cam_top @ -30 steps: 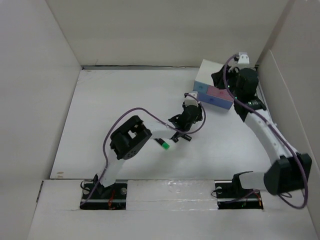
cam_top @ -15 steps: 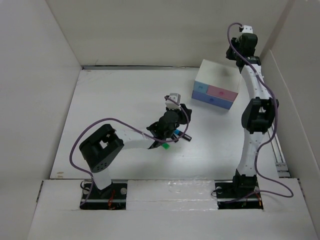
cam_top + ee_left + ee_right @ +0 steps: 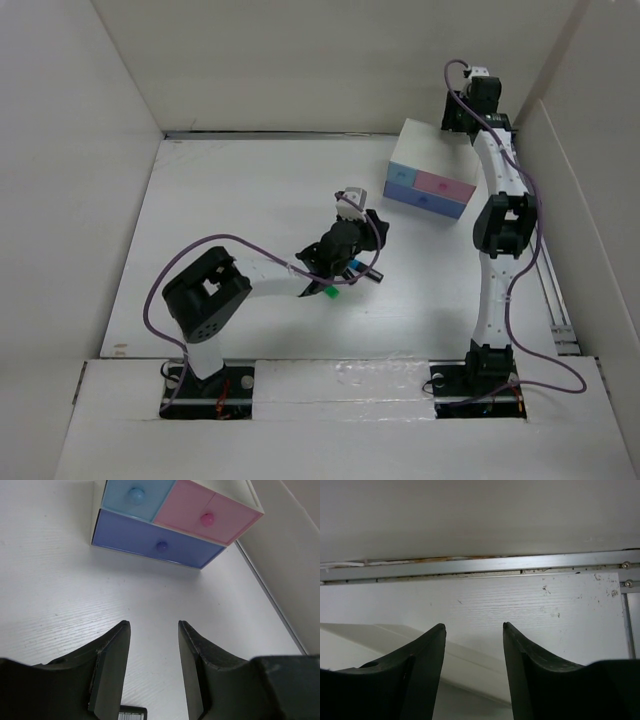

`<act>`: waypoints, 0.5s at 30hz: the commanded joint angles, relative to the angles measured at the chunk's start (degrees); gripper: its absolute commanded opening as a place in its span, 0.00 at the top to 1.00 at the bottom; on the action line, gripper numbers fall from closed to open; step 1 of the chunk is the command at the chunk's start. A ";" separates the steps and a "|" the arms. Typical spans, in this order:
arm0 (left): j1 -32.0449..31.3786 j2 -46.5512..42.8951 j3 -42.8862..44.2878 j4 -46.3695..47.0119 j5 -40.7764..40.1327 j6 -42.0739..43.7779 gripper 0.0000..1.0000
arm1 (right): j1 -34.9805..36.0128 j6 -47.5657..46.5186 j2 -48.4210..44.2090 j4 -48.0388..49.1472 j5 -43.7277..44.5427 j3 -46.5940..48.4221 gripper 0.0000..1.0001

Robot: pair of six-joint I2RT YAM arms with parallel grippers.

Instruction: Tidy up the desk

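1. Desk [image 3: 250, 190]: lay flat beneath both arms, walled by white panels.
2. Left gripper [image 3: 154, 625]: hung low over mid-desk, jaws parted with nothing between, faced the drawer box [image 3: 165, 545].
3. Right gripper [image 3: 474, 626]: stood above the box's far right corner near the desk's back edge, jaws parted, empty.

Matt white desk [image 3: 60, 595] with a fine, wood-like grain, smooth satin pastel fronts on the drawer box [image 3: 165, 547], glossy round knobs [image 3: 206, 519], matt black plastic fingers [image 3: 110, 670] on the left gripper [image 3: 152, 630], brushed metal rail [image 3: 470, 565] flecked with grime, matt white panel [image 3: 470, 515] above it
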 commanded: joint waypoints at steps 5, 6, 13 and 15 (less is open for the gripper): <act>0.09 3.28 6.73 -0.58 1.32 2.71 0.60 | 0.77 -4.75 -7.68 2.09 -4.72 -14.51 0.41; 0.09 4.07 7.60 -1.11 0.80 3.24 0.60 | 0.77 -4.92 -8.74 2.44 -6.55 -16.00 0.41; -0.52 8.03 12.88 -4.62 1.49 4.30 0.60 | 1.91 -2.82 -21.13 12.27 -10.35 -38.58 0.42; -0.52 9.52 13.59 -5.24 2.02 4.30 0.60 | 2.61 -1.76 -24.99 15.35 -9.65 -45.00 0.41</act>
